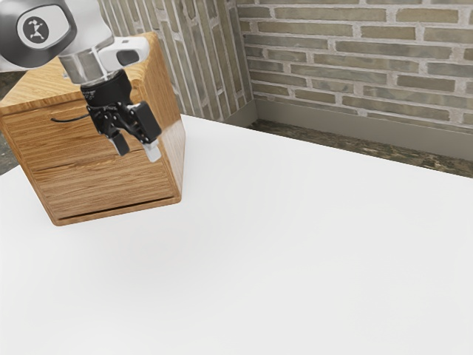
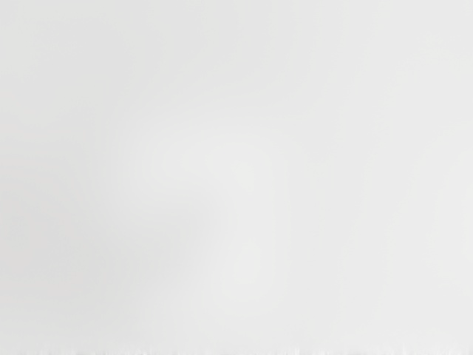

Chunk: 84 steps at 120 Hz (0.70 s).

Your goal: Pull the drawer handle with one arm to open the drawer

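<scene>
Hand: the black two-finger hand (image 1: 136,150) hangs from the white arm (image 1: 44,29) in front of the wooden cabinet (image 1: 166,81), pointing down at a slant toward the exterior view's right.
Opening: the fingers stand apart, one dark finger (image 1: 120,145) nearer the exterior view's left and one pale-tipped finger (image 1: 152,153) nearer its right, with a clear gap between them.
Grip: nothing lies between the fingers, and the hand carries nothing.
Contact: the fingers overlap the cabinet's front near its right edge in the exterior view. From this angle it cannot be told whether they touch the wood or hover just in front of it.
Handle: the thin dark handle (image 1: 69,118) runs across the upper front, on the exterior view's left of the hand and apart from both fingers.
Drawer: the drawer (image 1: 63,140) that bears the handle appears to sit flush with the cabinet, seemingly shut. A second front lies below it, above a dark slit at the base.
Surface: the cabinet stands on the white surface (image 1: 295,259) at the exterior view's left.
Wrist view: a pale, featureless white expanse, probably the surface (image 2: 236,177) under the hand.
Backdrop: a brick wall (image 1: 355,59) runs behind the surface.
</scene>
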Motion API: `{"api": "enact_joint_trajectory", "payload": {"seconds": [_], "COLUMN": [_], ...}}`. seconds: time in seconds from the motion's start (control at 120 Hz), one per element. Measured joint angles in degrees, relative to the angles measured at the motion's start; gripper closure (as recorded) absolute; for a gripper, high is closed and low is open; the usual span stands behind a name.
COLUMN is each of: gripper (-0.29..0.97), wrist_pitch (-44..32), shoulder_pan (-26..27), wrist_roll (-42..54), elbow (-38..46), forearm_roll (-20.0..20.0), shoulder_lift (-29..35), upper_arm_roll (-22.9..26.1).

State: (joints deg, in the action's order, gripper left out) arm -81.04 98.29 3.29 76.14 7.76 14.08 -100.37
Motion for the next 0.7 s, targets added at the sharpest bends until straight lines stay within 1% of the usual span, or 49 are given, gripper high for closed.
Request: {"api": "enact_joint_trajectory", "payload": {"seconds": [0.225, 0.342, 0.408, 0.508, 0.608, 0.7], "gripper": [0.00, 0.00, 0.00, 0.00, 0.00, 0.00], "wrist_pitch": [0.3, 2.9, 5.1, 7.8, 10.0, 9.7], "shoulder_pan": [0.0, 0.4, 0.3, 0.9, 3.6, 5.2], "wrist_roll": [0.6, 0.8, 0.9, 0.9, 1.4, 3.9], "elbow": [-0.2, -10.4, -14.2, -15.0, -15.0, -15.0], "forearm_roll": [0.0, 0.0, 0.3, 0.8, 2.8, 5.4], "shoulder_lift": [0.0, -1.0, -1.7, -3.7, -5.8, -5.8], "upper_arm_roll": [0.0, 0.9, 4.4, 10.1, 11.7, 11.8]}}
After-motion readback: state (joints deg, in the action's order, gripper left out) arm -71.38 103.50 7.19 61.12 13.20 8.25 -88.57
